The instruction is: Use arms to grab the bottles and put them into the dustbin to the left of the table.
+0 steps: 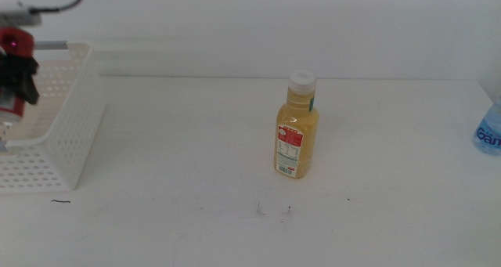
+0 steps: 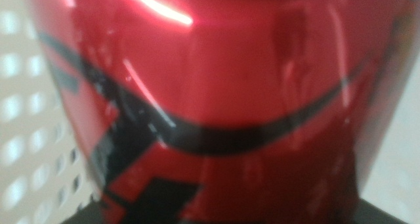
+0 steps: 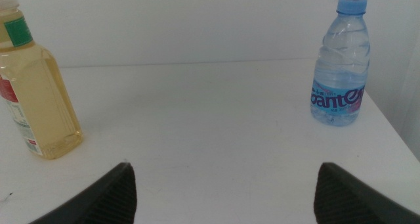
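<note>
My left gripper (image 1: pixel 21 73) is at the far left, shut on the red can (image 1: pixel 11 42), and holds it above the white perforated dustbin (image 1: pixel 66 134). The can (image 2: pixel 216 99) fills the left wrist view, with the dustbin's perforated wall (image 2: pixel 20 119) behind it. The yellow juice bottle (image 1: pixel 297 130) with a white cap stands upright mid-table. The clear blue-capped water bottle (image 1: pixel 490 132) stands at the right edge. My right gripper (image 3: pixel 226 198) is open and empty, low over the table, facing the juice bottle (image 3: pixel 33 99) and the water bottle (image 3: pixel 338 69); it is out of the middle view.
The white table (image 1: pixel 180 196) has a few tiny dark specks (image 1: pixel 260 211) near its front. A white wall (image 1: pixel 274 24) runs behind the table. The dustbin's grey handle bar (image 1: pixel 53 44) is beside the held can.
</note>
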